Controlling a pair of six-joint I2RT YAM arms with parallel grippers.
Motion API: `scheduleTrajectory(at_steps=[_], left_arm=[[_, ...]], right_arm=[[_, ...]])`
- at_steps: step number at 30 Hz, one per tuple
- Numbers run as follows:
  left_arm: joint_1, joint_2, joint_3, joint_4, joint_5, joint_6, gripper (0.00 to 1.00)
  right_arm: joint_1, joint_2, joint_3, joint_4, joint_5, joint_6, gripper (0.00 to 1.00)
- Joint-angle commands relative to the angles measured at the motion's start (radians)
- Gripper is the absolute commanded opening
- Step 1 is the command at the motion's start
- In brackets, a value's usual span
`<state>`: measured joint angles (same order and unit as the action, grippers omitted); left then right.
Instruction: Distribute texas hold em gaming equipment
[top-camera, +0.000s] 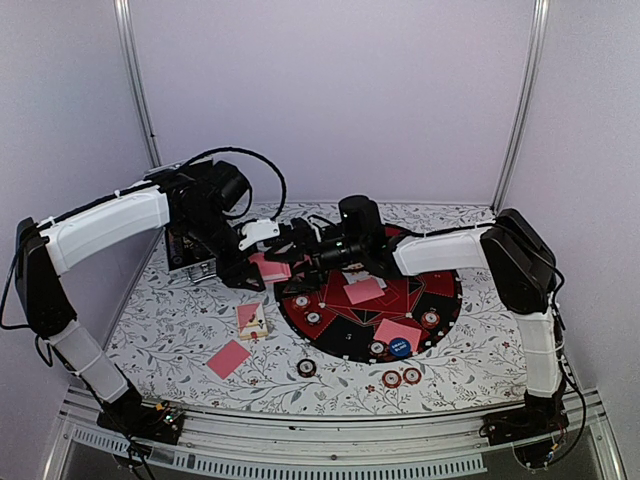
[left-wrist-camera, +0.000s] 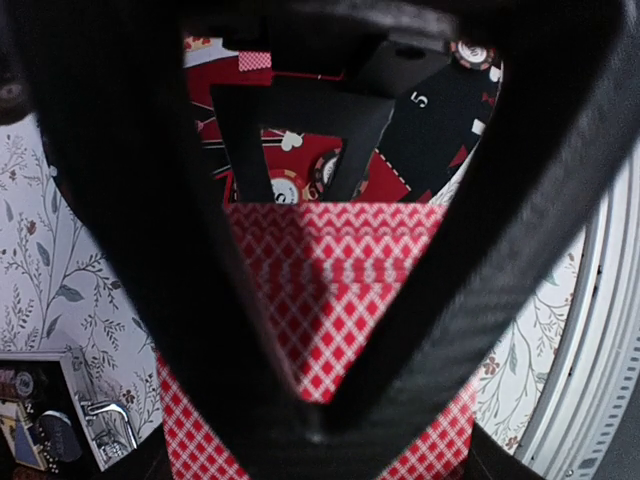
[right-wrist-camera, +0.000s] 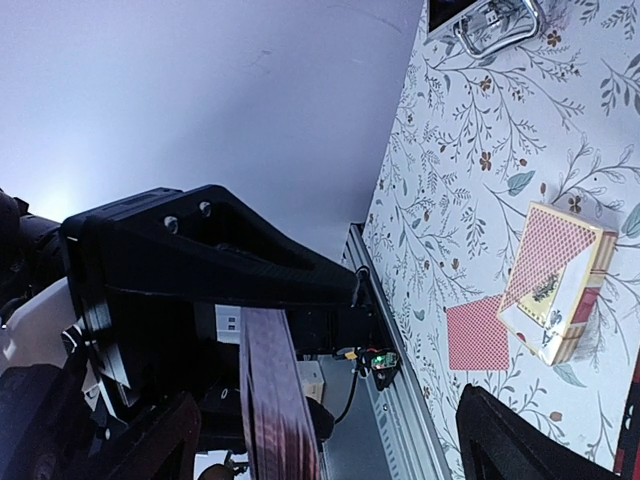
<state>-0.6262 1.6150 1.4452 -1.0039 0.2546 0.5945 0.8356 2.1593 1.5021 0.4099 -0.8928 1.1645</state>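
Presently left gripper (top-camera: 255, 272) clamps light, likely slick, bendy cards (left-wrist-camera: 330, 290) by two opposite sides; right gripper (right-wrist-camera: 330, 430) gapes empty, should pinch free edge.

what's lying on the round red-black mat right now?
On the mat: two pink cards, a blue disc, several chips. The right arm covers its far side, so anything there is hidden.

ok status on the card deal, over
left fingers shut on a stack of cards. right fingers open, empty, close by that stack. nothing else in the way; case sits back behind the left arm.
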Motion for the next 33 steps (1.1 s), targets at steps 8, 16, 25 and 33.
scheduleTrajectory(at_steps=[8,16,25,33], left_arm=[[0.006,0.001,0.036,0.031,0.024,-0.001,0.00],[0.006,0.000,0.035,0.031,0.025,0.000,0.00],[0.006,-0.009,0.031,0.030,0.025,0.000,0.00],[0.006,-0.011,0.024,0.030,0.023,0.000,0.00]], right_arm=[[0.049,0.121,0.124,0.063,-0.014,0.074,0.89],[0.063,0.170,0.165,0.065,-0.022,0.089,0.89],[0.019,0.141,0.077,0.070,-0.004,0.079,0.84],[-0.016,0.079,0.002,0.082,0.002,0.062,0.80]])
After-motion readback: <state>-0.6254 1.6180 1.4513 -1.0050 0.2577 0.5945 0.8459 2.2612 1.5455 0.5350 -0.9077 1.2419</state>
